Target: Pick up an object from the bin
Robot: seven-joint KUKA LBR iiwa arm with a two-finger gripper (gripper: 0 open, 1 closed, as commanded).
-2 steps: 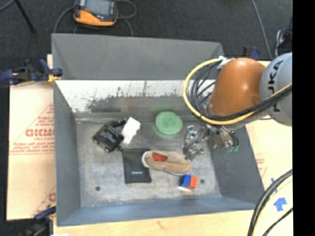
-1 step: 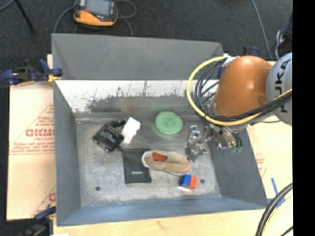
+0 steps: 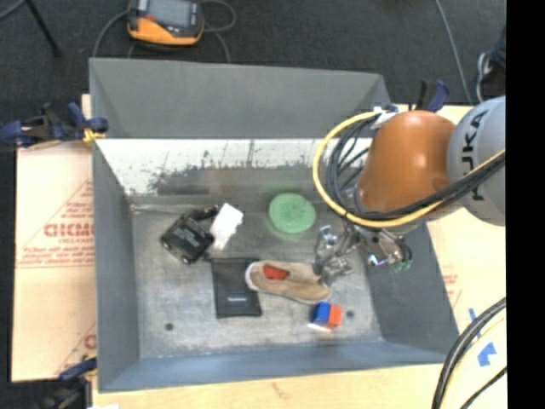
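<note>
The jaws, open or closed I could not tell, hung over the near end of a tan, flattened soft shoe with a red lining point(image 3: 285, 283), which lay mid-bin, its long axis stretching away toward the view's left.

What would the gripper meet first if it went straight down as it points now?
Most likely the right end of the tan shoe, directly under the gripper; depth is unclear, so it could just miss onto the bin floor.

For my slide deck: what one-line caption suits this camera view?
Gripper hangs over the right end of a tan shoe, a green disc and blue-orange block nearby.
</note>
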